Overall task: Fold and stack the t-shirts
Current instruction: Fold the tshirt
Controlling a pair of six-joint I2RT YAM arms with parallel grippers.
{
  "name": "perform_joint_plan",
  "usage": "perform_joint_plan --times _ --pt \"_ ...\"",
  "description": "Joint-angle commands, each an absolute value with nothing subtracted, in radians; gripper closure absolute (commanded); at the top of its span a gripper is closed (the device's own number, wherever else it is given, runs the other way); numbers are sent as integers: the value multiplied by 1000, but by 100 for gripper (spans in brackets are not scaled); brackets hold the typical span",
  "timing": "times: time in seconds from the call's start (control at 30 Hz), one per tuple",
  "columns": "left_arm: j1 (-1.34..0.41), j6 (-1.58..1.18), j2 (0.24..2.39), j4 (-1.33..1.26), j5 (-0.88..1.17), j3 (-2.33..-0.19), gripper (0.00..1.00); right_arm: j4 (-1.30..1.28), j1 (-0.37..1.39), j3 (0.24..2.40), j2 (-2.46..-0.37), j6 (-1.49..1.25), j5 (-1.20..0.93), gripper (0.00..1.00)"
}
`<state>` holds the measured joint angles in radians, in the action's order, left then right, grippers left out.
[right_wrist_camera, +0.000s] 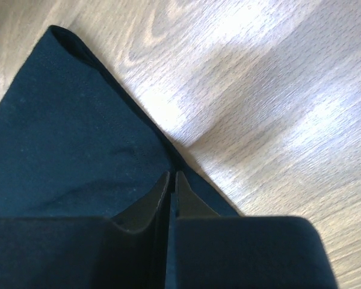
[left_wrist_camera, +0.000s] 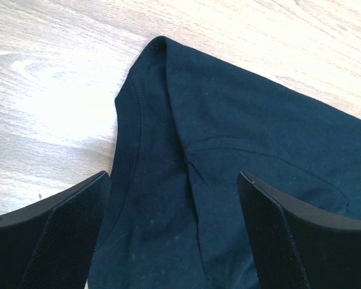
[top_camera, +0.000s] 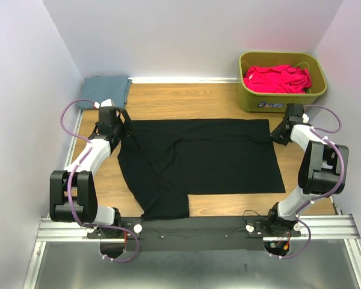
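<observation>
- A black soft-cloth short-sleeved t-shirt (top_camera: 216, 156) is lying spread across the wooden table (top_camera: 228, 99) between the two arms. A folded slate blue-grey shirt (top_camera: 105, 90) is resting at the far left corner, and a bright pink-red shirt (top_camera: 277, 78) is sitting crumpled in the olive-green plastic tub (top_camera: 271, 103).
- Likely trouble: the left gripper (left_wrist_camera: 173, 180) is hovering with its jaws wide apart over doubled cloth at the shirt's far-left corner. Closing there could catch one layer only and pull the fold crooked.
- The right gripper (right_wrist_camera: 172, 177) is sitting at the shirt's far-right edge with its jaws nearly together, showing a thin slit. Whether it is pinching the hem cannot be told. A loose hold here could drop that corner and skew the fold.
- Both arms are reaching forward from the near rail, wrists pitching down toward the far corners.
</observation>
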<state>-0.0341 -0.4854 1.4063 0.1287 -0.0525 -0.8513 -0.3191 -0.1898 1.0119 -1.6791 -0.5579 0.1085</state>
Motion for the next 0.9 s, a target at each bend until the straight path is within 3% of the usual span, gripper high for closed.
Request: perform_joint_plan --times 0.0,0.13,0.47,0.73,0.87 --pt "-41 -471 1382 126 -74 -841 6 -347 -196 1040 -1713 -549 104 88" --pt "-41 -471 1376 127 -71 -839 6 -348 -196 1042 -1717 -546 138 99" --pt "-46 -451 1365 163 -55 -841 7 -356 -196 1069 -1718 -529 187 99" --pt "-72 -436 1359 210 -8 -831 7 -364 -196 1057 -1749 -531 216 91" --pt "-87 -430 1356 238 -5 -831 6 -373 -196 1065 -1732 -515 227 79"
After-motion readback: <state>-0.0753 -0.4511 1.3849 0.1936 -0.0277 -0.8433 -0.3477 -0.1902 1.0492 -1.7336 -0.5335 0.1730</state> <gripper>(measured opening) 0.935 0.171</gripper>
